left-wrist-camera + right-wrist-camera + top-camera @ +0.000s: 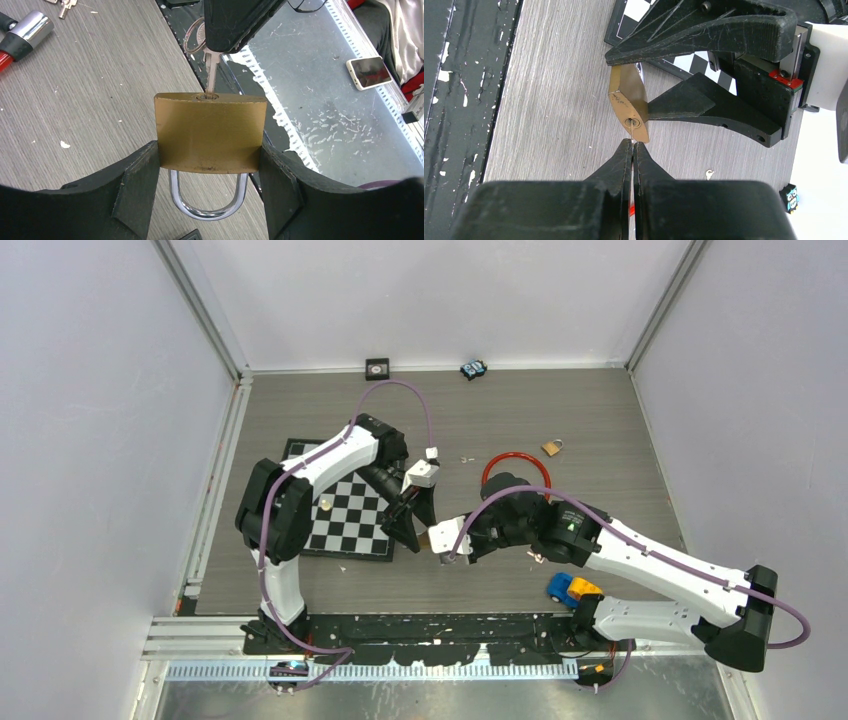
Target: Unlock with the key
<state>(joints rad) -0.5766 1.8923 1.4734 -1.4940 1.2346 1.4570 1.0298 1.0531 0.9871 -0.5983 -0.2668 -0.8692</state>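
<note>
My left gripper (210,197) is shut on a brass padlock (210,134) and holds it above the table by its sides, with the steel shackle (207,200) closed and pointing toward the wrist. My right gripper (632,146) is shut on a silver key (211,70) whose blade enters the keyhole (632,122) in the padlock's bottom face. A key ring (192,36) hangs beside the key's head. In the top view the two grippers meet over the table's middle, left gripper (408,523) against right gripper (447,545).
A chessboard (345,510) lies under the left arm. A red cable lock (515,468), a second small padlock (551,447), spare keys (466,459) and a blue-and-yellow toy car (572,589) lie right of it. Small items (473,369) sit at the back wall.
</note>
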